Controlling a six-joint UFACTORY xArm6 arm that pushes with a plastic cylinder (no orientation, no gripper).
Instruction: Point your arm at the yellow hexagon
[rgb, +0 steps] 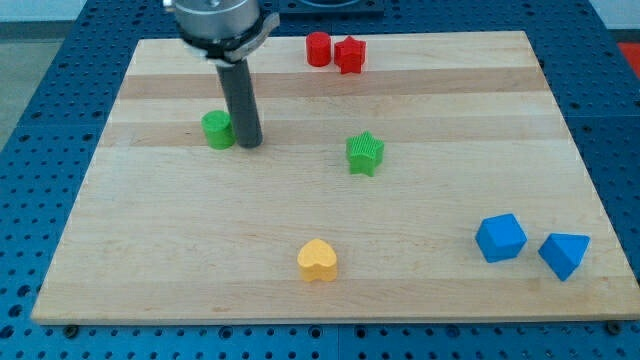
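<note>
While no yellow hexagon shows, sole yellow block (318, 260), heart-like, sits at worktop (460, 120) 6 o'clock. My tip (249, 144) touches green cylinder (217, 129), 10 o'clock. No claw. Moving-away step; next, slide toward 5 o'clock.

A pale wooden bench (450, 110), made of lengthwise planks in slightly differing tones, is seen filling most of the view. It is laid on a blue surface (40, 150) perforated with a regular grid of small holes, which is visible beyond all four edges. Even, diffuse light is cast, and only soft shadows are produced.
</note>
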